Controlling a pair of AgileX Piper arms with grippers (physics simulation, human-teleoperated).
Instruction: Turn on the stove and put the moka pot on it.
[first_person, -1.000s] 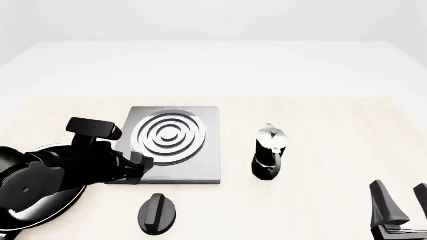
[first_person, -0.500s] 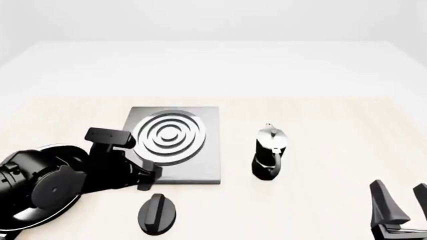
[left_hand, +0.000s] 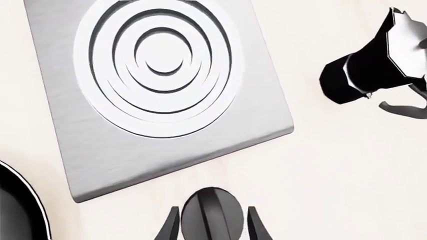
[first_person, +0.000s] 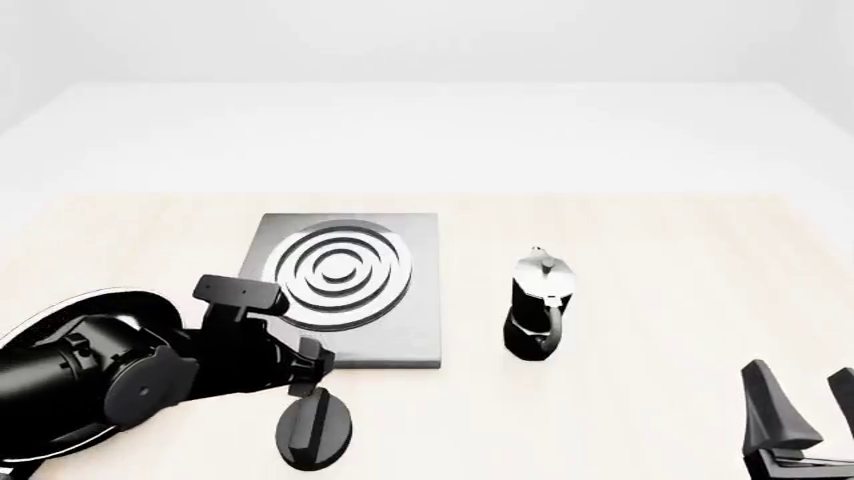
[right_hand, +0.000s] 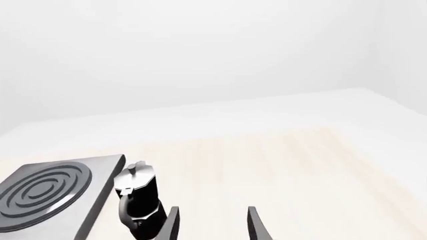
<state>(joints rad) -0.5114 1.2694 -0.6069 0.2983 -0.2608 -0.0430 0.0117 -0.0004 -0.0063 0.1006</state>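
The stove's grey slab (first_person: 407, 330) with pale burner rings lies left of centre; its round black knob (first_person: 315, 428) sits apart, in front of it. My left gripper (first_person: 310, 368) is open just above and behind the knob. In the left wrist view the knob (left_hand: 212, 212) lies between the two spread fingers of the left gripper (left_hand: 212, 231), with the slab (left_hand: 160, 90) beyond. The moka pot (first_person: 539, 303) stands upright right of the stove, also in the left wrist view (left_hand: 373, 65) and right wrist view (right_hand: 137, 197). My right gripper (first_person: 801, 420) is open and empty, low at the front right.
A black frying pan (first_person: 60, 308) lies at the front left, mostly hidden behind my left arm; its edge shows in the left wrist view (left_hand: 13, 210). The right wrist view shows the right gripper (right_hand: 212, 225) and the stove (right_hand: 47, 192).
My left arm has moved right and toward the near edge, from beside the stove's near-left corner to just over the knob. The right arm, pot and stove have not moved.
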